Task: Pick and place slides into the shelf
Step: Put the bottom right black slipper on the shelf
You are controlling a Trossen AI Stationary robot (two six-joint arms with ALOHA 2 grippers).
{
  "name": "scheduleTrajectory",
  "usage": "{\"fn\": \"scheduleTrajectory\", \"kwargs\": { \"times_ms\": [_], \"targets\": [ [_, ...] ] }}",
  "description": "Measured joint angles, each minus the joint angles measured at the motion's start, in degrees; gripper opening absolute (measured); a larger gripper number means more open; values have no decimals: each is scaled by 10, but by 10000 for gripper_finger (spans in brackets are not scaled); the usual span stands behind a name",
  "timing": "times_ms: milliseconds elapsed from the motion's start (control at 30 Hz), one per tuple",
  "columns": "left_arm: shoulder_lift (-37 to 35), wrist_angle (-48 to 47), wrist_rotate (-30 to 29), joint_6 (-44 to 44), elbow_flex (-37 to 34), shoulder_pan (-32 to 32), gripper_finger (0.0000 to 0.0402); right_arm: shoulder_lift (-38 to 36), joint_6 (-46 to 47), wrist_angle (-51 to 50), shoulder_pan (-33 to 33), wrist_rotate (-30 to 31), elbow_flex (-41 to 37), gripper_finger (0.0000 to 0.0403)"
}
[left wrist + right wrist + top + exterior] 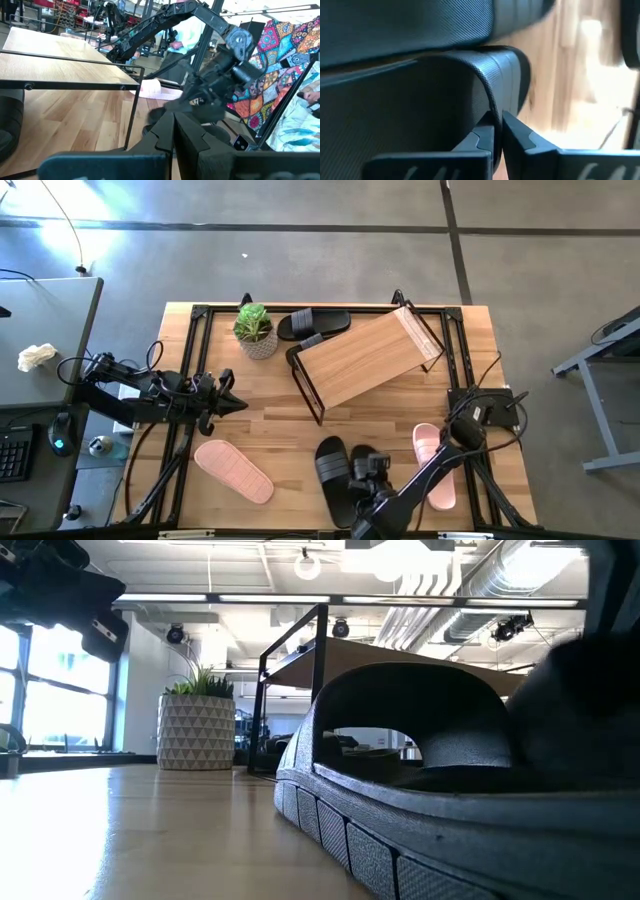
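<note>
Right gripper (497, 131) pinches the black slide's (420, 100) strap edge between its fingers; lift straight and keep the pinch deep (left gripper (174, 131), fingers together, waits).

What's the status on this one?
Right end effector shut on black slide's strap. Left end effector shut, empty, parked table-left. Shelf board bare; plant beside it.

High view straight down; low view at tabletop, tight against black slide (420, 790); right wrist view shares it.
</note>
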Motion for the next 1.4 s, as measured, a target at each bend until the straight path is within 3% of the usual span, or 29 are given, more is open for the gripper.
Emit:
{"fn": "scheduleTrajectory", "kwargs": {
  "times_ms": [267,367,533,900,1067,1400],
  "targets": [
    [0,0,0,0,0,0,1,-5,-107,9,5,-24,168,1],
    [0,0,0,0,0,0,1,-65,-124,47,5,-31,130,1],
    [0,0,0,0,0,0,1,-132,-65,0,9,16,130,1],
    [0,0,0,0,0,0,1,-235,-133,0,7,172,133,0],
    [0,0,0,0,0,0,1,-254,-212,0,5,236,133,0],
    [0,0,0,0,0,0,1,-264,-448,1,-49,452,132,0]
  ]
}}
